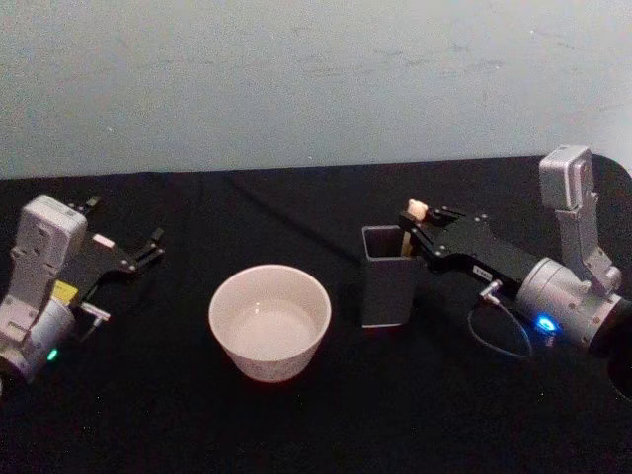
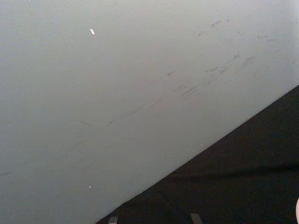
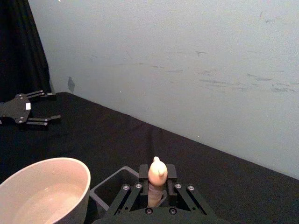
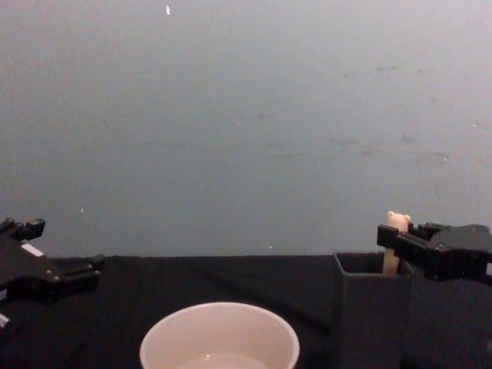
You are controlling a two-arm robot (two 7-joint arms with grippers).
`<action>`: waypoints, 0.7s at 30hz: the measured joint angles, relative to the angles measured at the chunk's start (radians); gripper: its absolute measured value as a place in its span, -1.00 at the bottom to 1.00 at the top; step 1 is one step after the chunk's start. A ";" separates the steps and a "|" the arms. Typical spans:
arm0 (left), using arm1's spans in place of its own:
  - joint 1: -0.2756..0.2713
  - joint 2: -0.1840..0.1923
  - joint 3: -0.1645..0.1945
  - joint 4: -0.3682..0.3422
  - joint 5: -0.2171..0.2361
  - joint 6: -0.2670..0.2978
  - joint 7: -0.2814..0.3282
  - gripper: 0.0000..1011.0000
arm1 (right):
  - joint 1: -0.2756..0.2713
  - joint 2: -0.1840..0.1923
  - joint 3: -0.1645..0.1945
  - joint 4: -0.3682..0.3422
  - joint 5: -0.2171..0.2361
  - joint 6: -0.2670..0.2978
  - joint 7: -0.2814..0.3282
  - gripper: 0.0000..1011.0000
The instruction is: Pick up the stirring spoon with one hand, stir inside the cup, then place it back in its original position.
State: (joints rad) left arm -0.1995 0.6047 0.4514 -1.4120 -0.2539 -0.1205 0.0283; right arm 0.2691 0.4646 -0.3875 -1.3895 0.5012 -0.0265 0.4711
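Observation:
The stirring spoon (image 1: 416, 209) stands upright in a dark grey square holder (image 1: 383, 286), its bear-head knob sticking out above the rim. My right gripper (image 1: 413, 235) reaches in from the right and is shut on the spoon's handle just under the knob (image 3: 157, 171); the chest view shows the same grip on the spoon (image 4: 397, 223). The spoon's bowl end is hidden inside the holder. The wide cream-white cup (image 1: 270, 321) sits left of the holder, apart from it. My left gripper (image 1: 148, 249) rests open at the table's left side, holding nothing.
The black tablecloth (image 1: 326, 425) runs back to a pale grey wall (image 1: 316, 79). The holder (image 3: 107, 191) stands close beside the cup (image 3: 46, 186). Bare cloth lies in front of the cup and between it and my left gripper (image 3: 49, 106).

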 joint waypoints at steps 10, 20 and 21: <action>0.000 0.000 0.000 0.000 0.000 0.000 0.000 0.98 | -0.009 -0.002 0.009 -0.015 -0.007 -0.002 0.008 -0.58; 0.000 0.000 0.000 0.000 0.000 0.000 0.000 0.98 | -0.025 0.003 0.040 -0.083 -0.007 -0.012 0.010 -0.58; 0.000 0.000 0.000 0.000 0.000 0.000 0.000 0.98 | -0.027 0.005 0.044 -0.096 -0.005 -0.014 0.011 -0.58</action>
State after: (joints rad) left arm -0.1995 0.6047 0.4514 -1.4120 -0.2539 -0.1205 0.0283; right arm 0.2418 0.4696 -0.3432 -1.4857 0.4957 -0.0404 0.4820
